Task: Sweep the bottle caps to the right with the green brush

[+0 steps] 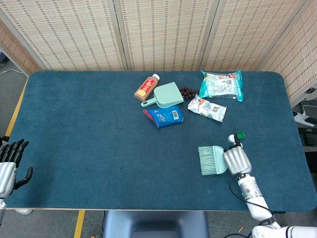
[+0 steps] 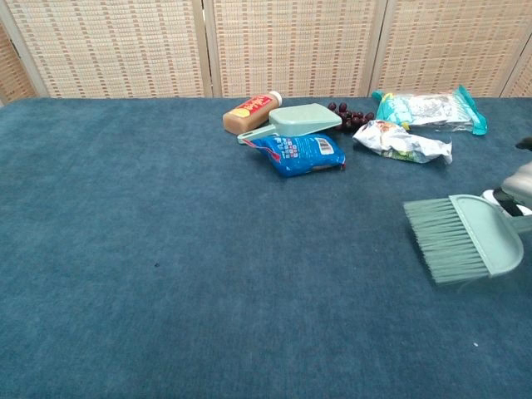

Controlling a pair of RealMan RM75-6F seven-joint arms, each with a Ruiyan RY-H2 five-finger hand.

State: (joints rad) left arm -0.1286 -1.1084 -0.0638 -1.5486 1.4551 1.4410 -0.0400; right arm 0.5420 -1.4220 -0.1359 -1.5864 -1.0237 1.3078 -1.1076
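My right hand grips the green brush near the table's front right, bristles pointing left. In the chest view the green brush shows at the right edge, with only a sliver of the right hand behind it. A green bottle cap and a white bottle cap lie just beyond the hand; the white cap peeks out behind the brush in the chest view. My left hand hangs off the table's front left corner, fingers apart and holding nothing.
Toward the back middle lie a brown bottle, a green dustpan, a blue snack packet, dark grapes, a silver snack bag and a teal snack bag. The table's right edge is well away from the brush.
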